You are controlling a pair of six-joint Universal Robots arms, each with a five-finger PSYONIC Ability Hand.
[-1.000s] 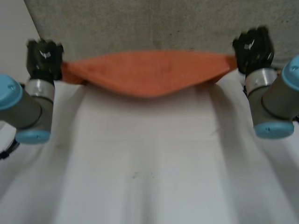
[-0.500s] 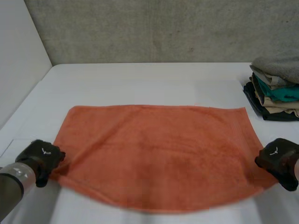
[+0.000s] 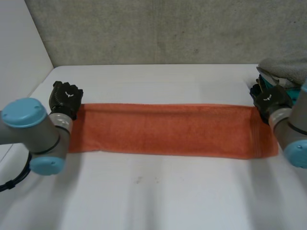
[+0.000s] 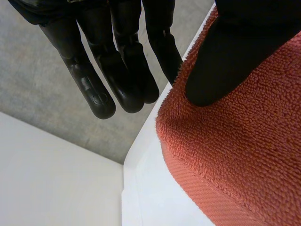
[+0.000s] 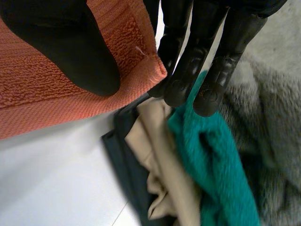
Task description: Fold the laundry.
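"So, entry one: the task's thing and where it lies?"

"Orange towel [image 3: 168,129], one item, flat on the white table [image 3: 158,191] as a long narrow band. The edge beside the left thumb looks doubled, so I judge it folded once lengthwise."

"Entry two: left robot hand [image 3: 66,96]?"

"At the towel's far left corner. Grasping: thumb down on top of the corner, straight fingers on its other side, cloth pinched between."

"Entry three: right robot hand [image 3: 272,98]?"

"At the towel's far right corner. Same state — thumb on top, straight fingers reaching past the corner, cloth nipped between them."

"Anything else by the towel?"

"A pile of folded laundry [image 3: 288,72], just beyond the towel's right end: grey on top, then teal, beige and a dark piece at the bottom. The towel's right corner meets that dark piece."

"Progress?"

"Judged from how things lie: several pieces are done and stacked, and this towel has its first fold laid, though both corners are not yet let go. Left to do, as I read it — release, fold the band across its length until it roughly matches the pile, then set it on top."
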